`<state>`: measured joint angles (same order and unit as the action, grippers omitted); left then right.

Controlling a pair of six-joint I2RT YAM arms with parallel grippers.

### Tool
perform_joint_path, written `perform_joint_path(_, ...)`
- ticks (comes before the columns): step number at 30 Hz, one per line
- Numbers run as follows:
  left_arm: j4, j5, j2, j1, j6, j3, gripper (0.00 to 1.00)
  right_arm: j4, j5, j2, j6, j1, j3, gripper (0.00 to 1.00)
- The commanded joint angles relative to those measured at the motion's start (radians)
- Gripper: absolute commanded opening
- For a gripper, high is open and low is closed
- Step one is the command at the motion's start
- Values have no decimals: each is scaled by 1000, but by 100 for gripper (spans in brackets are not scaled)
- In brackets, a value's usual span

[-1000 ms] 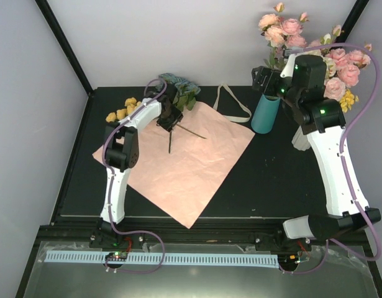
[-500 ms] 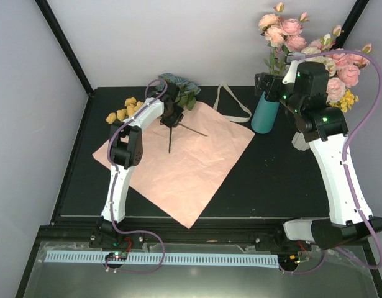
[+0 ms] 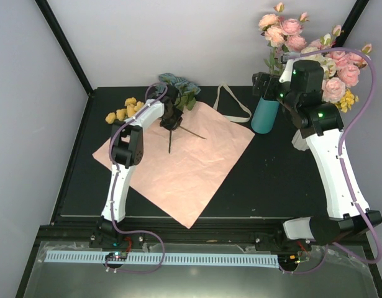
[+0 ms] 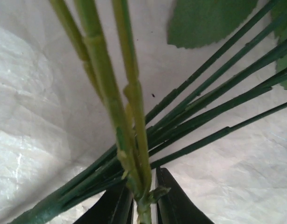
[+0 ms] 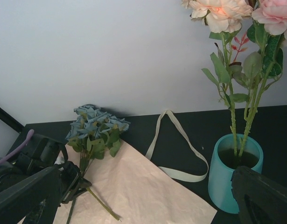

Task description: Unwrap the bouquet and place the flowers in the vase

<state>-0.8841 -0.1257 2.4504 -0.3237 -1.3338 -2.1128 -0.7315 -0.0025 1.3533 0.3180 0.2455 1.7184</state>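
Arms: two.
Left gripper (image 4: 144, 198): fingers drawn close, pinching the stems (image 4: 134, 140) near the far edge of the paper.
Right gripper (image 3: 260, 84): fingers spread wide, holding nothing, well above the vase and short of it.
Stems: three pale green ones were in the grip; the thin dark ones were too bunched to count.
Flowers: one blue bunch (image 3: 177, 84) at the paper's far edge; one yellow cluster (image 3: 122, 110) on the table (image 3: 271, 180), left of the paper.
Paper (image 3: 178, 167): one pink sheet, spread flat.
Ribbon (image 3: 231, 102): one cream loop, lying loose.
Vase (image 3: 265, 115): one, teal, upright, with two rose stems (image 5: 234, 130) in it.
White vase (image 3: 298, 141): one, mostly hidden behind the right arm.
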Motion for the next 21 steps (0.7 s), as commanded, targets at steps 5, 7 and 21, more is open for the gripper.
perform_joint_path(5,24,-45,19,9,22,-36,2,17,-5,-4,2,2,28,100)
perform_joint_path(7,31,-32,-6,8,36,-37,2,18,-8,-3,6,2,31,100)
perform_joint_path(21,137,73,-559,11,533,291,1,120,-194,73,36,4,31,100)
